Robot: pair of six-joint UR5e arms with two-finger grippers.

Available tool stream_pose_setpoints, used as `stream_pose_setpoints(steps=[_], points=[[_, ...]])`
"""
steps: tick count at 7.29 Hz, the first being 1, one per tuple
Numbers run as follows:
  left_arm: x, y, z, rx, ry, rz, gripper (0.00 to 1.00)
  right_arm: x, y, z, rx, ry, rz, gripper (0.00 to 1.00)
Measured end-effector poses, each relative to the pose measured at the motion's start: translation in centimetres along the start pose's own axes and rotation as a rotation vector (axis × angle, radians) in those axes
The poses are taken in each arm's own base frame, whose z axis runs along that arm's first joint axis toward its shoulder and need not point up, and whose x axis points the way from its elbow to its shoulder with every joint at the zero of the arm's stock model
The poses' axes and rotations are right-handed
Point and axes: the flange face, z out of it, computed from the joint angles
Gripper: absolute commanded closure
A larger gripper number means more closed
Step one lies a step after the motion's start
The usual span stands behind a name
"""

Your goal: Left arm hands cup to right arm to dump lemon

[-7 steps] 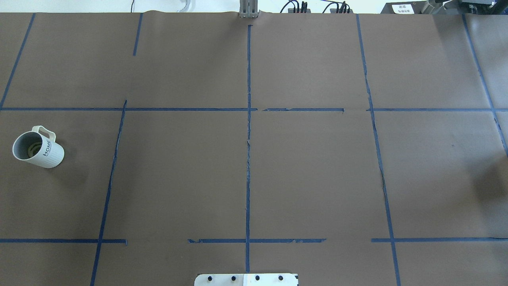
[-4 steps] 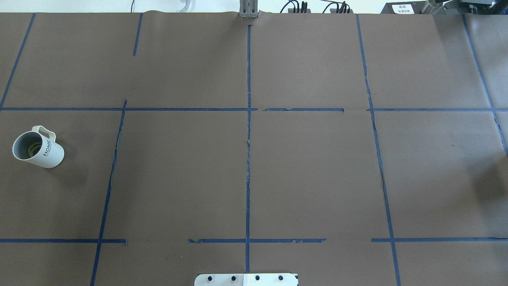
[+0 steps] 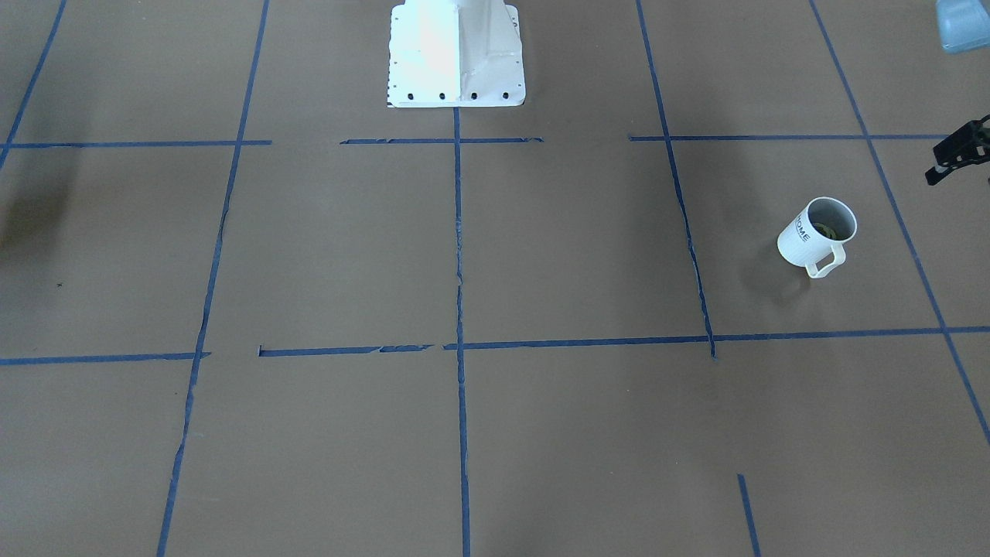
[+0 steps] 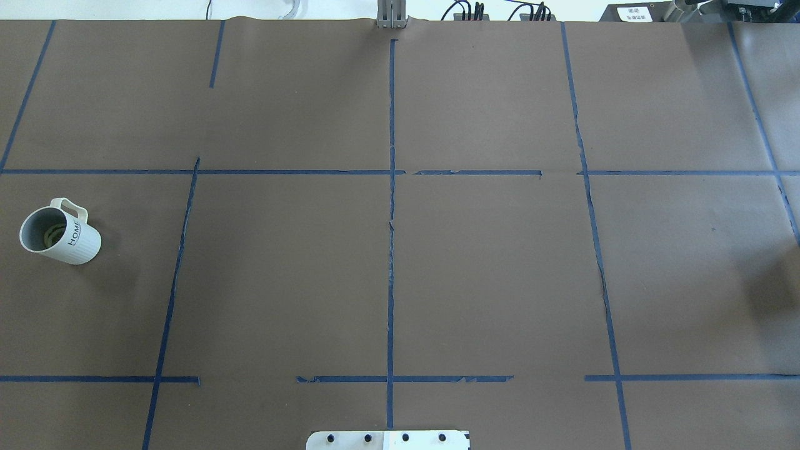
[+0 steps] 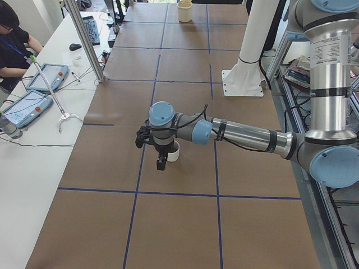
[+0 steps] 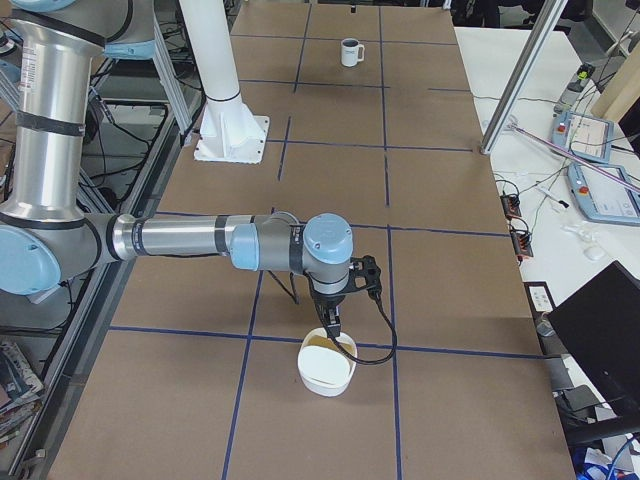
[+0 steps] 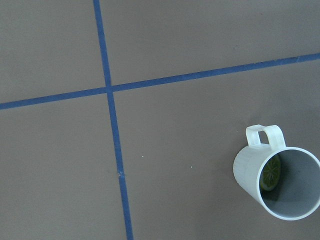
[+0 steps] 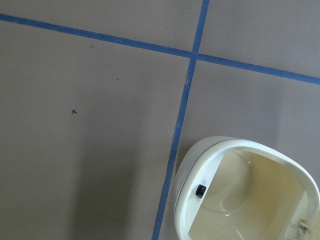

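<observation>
The white ribbed cup (image 4: 74,240) with "HOME" lettering stands upright at the table's left edge, handle toward the far side. It also shows in the front view (image 3: 804,240) and the left wrist view (image 7: 250,172). The yellow-green lemon (image 7: 271,175) lies inside it (image 4: 52,235). My left gripper (image 5: 161,166) hangs over the table beside the cup, apart from it; only a black part of it shows at the front view's right edge (image 3: 955,155), and I cannot tell whether it is open or shut. My right gripper (image 6: 331,330) hangs just above a cream bowl; I cannot tell its state either.
The cream bowl (image 6: 325,387) sits at the table's right end, and the right wrist view shows its rim (image 8: 210,145). The white robot pedestal (image 3: 456,54) stands at the near-robot edge. Blue tape lines cross the brown table. A side desk holds tablets (image 5: 25,106), with an operator beside it.
</observation>
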Motion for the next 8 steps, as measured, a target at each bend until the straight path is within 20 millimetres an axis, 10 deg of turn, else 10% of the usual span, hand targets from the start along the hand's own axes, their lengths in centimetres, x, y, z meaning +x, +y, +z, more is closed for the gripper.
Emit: stream_pose_setpoints(steps=[8], points=[[6.8,0.7,10.0,-0.047,-0.016,-0.06,0.02,0.1,0.0,0.2,-0.004,0.0,0.002,0.0]])
